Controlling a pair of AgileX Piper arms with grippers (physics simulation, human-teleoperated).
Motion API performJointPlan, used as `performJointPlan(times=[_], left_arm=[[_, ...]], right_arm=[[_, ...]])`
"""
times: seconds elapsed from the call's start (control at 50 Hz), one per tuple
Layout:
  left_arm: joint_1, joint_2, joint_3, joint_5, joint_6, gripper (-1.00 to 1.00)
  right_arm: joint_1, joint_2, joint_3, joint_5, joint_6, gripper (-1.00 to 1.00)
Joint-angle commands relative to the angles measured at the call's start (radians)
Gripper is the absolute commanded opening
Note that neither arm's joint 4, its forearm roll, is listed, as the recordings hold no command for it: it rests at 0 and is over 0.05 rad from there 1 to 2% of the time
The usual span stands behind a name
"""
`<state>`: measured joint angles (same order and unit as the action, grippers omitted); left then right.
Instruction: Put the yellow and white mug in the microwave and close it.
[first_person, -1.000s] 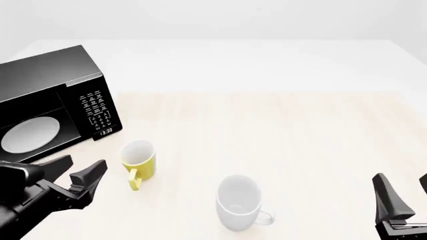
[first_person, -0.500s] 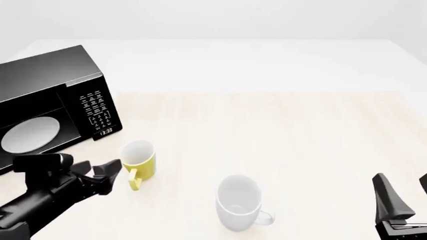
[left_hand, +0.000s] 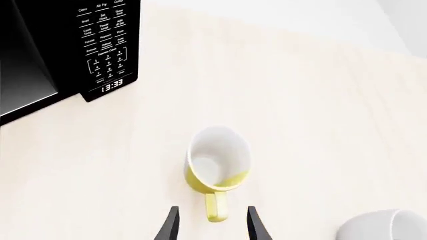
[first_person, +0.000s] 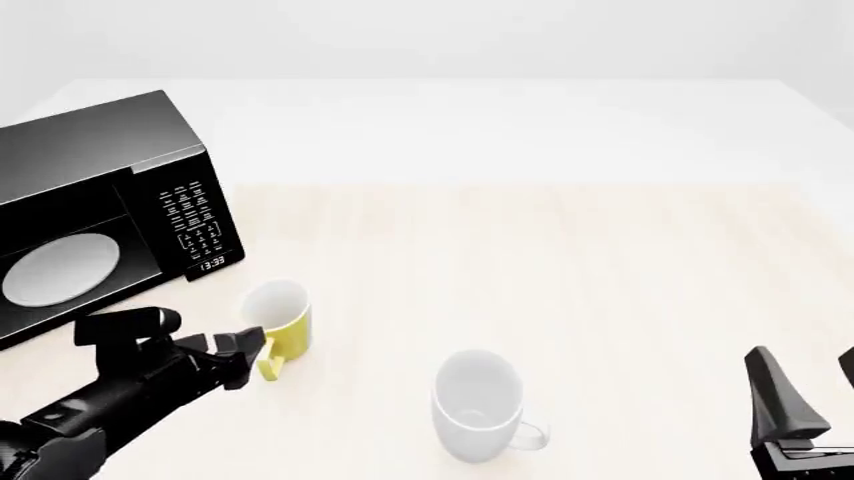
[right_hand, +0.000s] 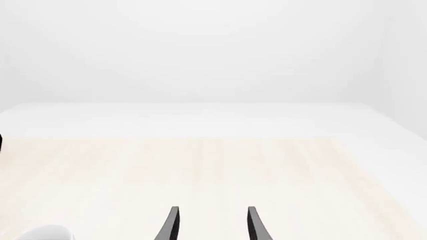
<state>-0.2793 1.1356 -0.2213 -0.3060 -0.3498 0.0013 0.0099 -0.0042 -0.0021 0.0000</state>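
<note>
**Left arm lined up on the mug handle, grab not made yet**

Going left to right from the front camera. The microwave (first_person: 100, 215) sits off to the far left of the left gripper (first_person: 244, 355), up and behind it, with the cavity open and the round turntable plate (first_person: 60, 270) showing inside. I can't see the door itself in any view, so no idea how far it's swung.

The left gripper is released. In the left wrist view its two fingertips sit either side of the yellow handle, apart from it, nothing pinched. The yellow and white mug (first_person: 278, 320) stands upright on the table (first_person: 561, 250) right in front of that gripper, handle pointing back toward the fingers, white inside visible. It's between the gripper and the microwave's button panel (first_person: 195, 225), not in the microwave at all.

Further right there's the all-white mug (first_person: 477, 405), near the yellow one but well clear of the left gripper. Not our target.

Far right, the right gripper (first_person: 801, 400) is parked at the table edge. Its wrist view shows the fingertips spread with only bare table ahead, so it's released and holding nothing.

My read: this is the approach/grasp step. Next move probably needs a small push forward so the fingers straddle the handle properly, then a squeeze, then lift and carry left onto the turntable. Thin handle, so a sloppy close could spin or tip the mug.
</note>
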Motion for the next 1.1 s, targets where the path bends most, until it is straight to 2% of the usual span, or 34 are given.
performJointPlan(times=[0.02, 0.44, 0.76, 0.78, 1.1], left_arm=[[-0.024, 0.090, 0.002, -0.067, -0.021, 1.00], [-0.023, 0.276, -0.019, -0.194, 0.002, 1.00], [-0.047, 0.388, -0.018, -0.246, -0.052, 1.00], [-0.056, 0.411, -0.021, -0.249, -0.072, 1.00], [-0.084, 0.468, -0.018, -0.277, -0.120, 1.00]], right_arm=[[0.000, 0.000, 0.000, 0.000, 0.000, 1.00], [0.000, 0.000, 0.000, 0.000, 0.000, 1.00], [0.000, 0.000, 0.000, 0.000, 0.000, 1.00], [0.000, 0.000, 0.000, 0.000, 0.000, 1.00], [0.000, 0.000, 0.000, 0.000, 0.000, 1.00]])
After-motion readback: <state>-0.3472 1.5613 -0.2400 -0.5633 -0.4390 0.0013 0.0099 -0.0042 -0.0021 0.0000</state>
